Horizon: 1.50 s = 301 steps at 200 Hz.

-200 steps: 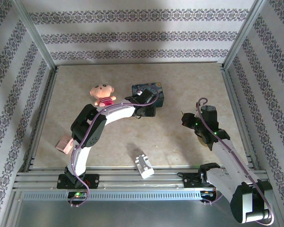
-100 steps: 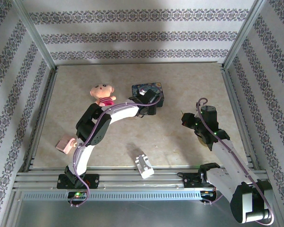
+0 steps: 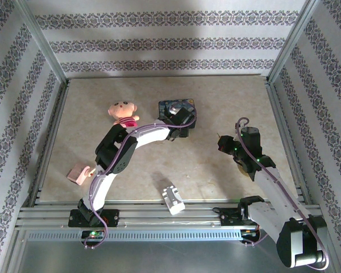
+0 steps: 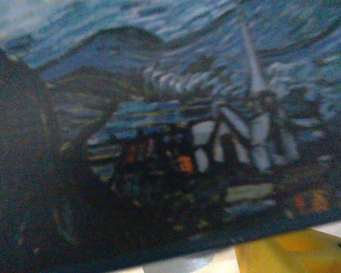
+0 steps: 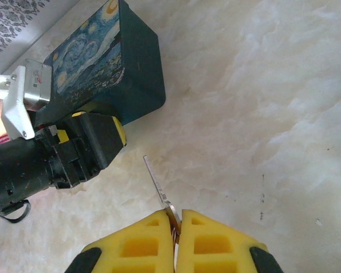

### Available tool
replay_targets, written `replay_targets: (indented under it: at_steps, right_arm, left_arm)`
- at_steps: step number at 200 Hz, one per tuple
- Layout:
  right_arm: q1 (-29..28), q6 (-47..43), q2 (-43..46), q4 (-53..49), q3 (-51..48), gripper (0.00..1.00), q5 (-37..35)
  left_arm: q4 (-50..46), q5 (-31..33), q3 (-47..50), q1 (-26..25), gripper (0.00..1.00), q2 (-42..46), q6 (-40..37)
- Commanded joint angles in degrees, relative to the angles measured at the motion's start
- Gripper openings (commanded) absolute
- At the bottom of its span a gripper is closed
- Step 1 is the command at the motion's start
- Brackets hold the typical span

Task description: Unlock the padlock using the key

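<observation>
The thin silvery key (image 5: pixel 157 182) sticks out forward from my right gripper (image 5: pixel 177 219), whose yellow pads are shut on its head; it hangs above bare table at the right (image 3: pixel 220 142). The padlock is in plain view. My left gripper (image 3: pixel 179 118) is pressed up against the blue starry-night tin (image 3: pixel 169 106). In the left wrist view the tin's painted face (image 4: pixel 187 85) is blurred and very close, with one yellow fingertip (image 4: pixel 290 253) below it. From the right wrist, a yellow left finger (image 5: pixel 118 129) touches the tin's near end (image 5: pixel 102 62). Whether the jaws clamp the tin is unclear.
A small doll (image 3: pixel 123 112) lies just left of the tin. The pink padlock (image 3: pixel 78 174) sits near the left arm's base and a white plastic piece (image 3: pixel 172 198) by the front rail (image 3: pixel 159 215). Patterned walls enclose the table.
My left arm has shifted a little, its gripper still at the tin, with the jaws narrowing. The right arm and the key have stayed put.
</observation>
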<state>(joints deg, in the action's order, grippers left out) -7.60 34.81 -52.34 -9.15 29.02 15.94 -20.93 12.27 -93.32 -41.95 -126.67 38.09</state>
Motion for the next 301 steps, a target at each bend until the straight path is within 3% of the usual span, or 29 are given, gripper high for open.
replay_targets:
  at_steps: [1, 133, 153, 301]
  right_arm:
    - [0.64, 0.79, -0.33, 1.82, -0.08, 0.0, 0.93]
    - [0.63, 0.93, -0.93, 2.29, 0.3, 0.0, 1.98]
    - [0.7, 0.88, -0.84, 2.18, 0.47, 0.0, 2.16]
    - [0.6, 0.89, 0.14, 2.21, -0.97, 0.0, 1.55]
  left_arm:
    - [0.45, 3.16, -1.52, -0.67, 0.6, -1.03, 1.11]
    - [10.35, 8.23, 0.93, -1.38, 0.58, -2.2, -1.17]
    - [10.64, 9.13, 1.04, -1.38, 0.52, -2.44, -1.18]
    - [8.62, 10.11, -0.85, -1.11, 0.52, -5.4, -0.29]
